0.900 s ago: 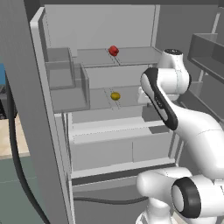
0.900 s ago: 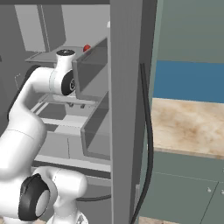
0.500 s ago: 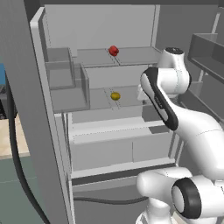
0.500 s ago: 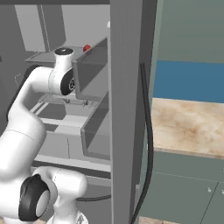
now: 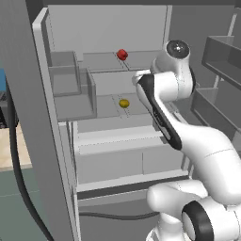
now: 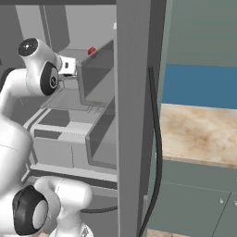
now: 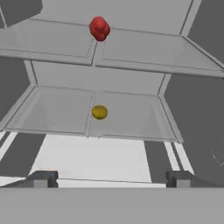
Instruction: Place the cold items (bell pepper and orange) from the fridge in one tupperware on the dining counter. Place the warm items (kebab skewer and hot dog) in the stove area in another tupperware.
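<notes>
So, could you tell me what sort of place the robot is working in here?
Most likely a kitchen, at an open fridge: grey shelves hold a red bell pepper above an orange, with a wood-look counter beside it.

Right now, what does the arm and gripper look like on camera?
Glossy white rounded arm links with dark joint bands and a long dark stripe along the forearm, a grey round cap on the top joint. Base joint shows a black ring. The gripper has two small dark grey blocky fingertips. A black cable hangs beside the fridge door edge.
</notes>
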